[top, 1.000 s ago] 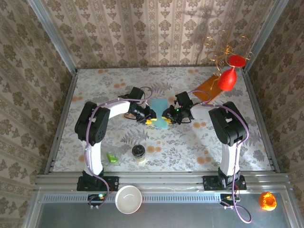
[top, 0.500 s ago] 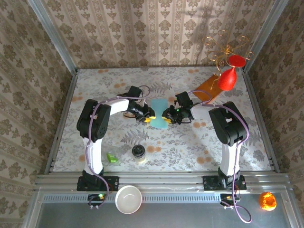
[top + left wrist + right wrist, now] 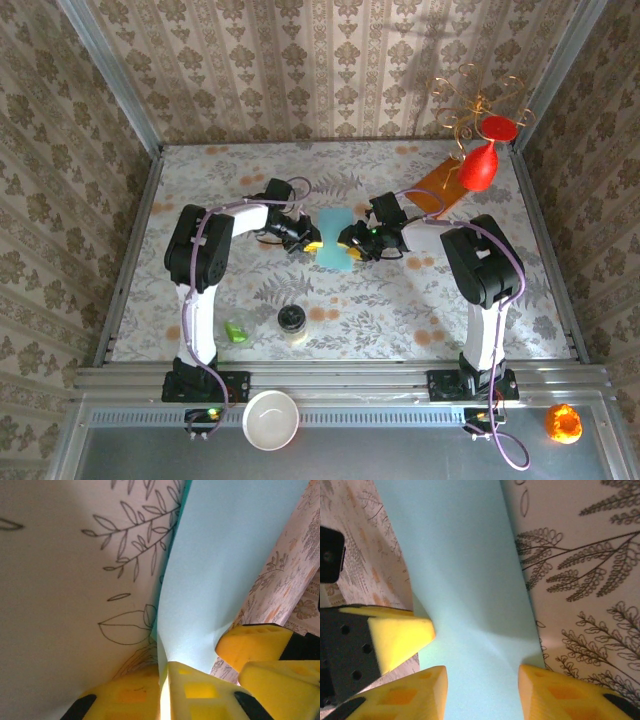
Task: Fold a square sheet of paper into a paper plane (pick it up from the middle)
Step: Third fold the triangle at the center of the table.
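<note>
The square sheet of paper (image 3: 333,224), light blue, lies at mid-table between my two grippers, bowed and softly creased across its middle. My left gripper (image 3: 306,241) is at its left edge. In the left wrist view the sheet (image 3: 230,555) rises between the yellow pads of that gripper (image 3: 164,674), which is shut on the paper's edge. My right gripper (image 3: 352,243) is at the sheet's right side. In the right wrist view its fingers (image 3: 482,682) stand apart over the paper (image 3: 460,570), open, with the sheet bowed between them. No paper plane shape shows.
An orange-brown sheet (image 3: 437,187) lies at the back right under a red balloon-like object (image 3: 480,165) on a gold wire stand (image 3: 470,100). A dark jar (image 3: 292,322) and a small green thing (image 3: 237,331) sit near the front. A white bowl (image 3: 271,418) rests off the front edge.
The left gripper has closed on the sheet's left edge and shifted slightly back. The right gripper's jaws have spread apart. The paper, pinched narrow before, looks no wider now.
</note>
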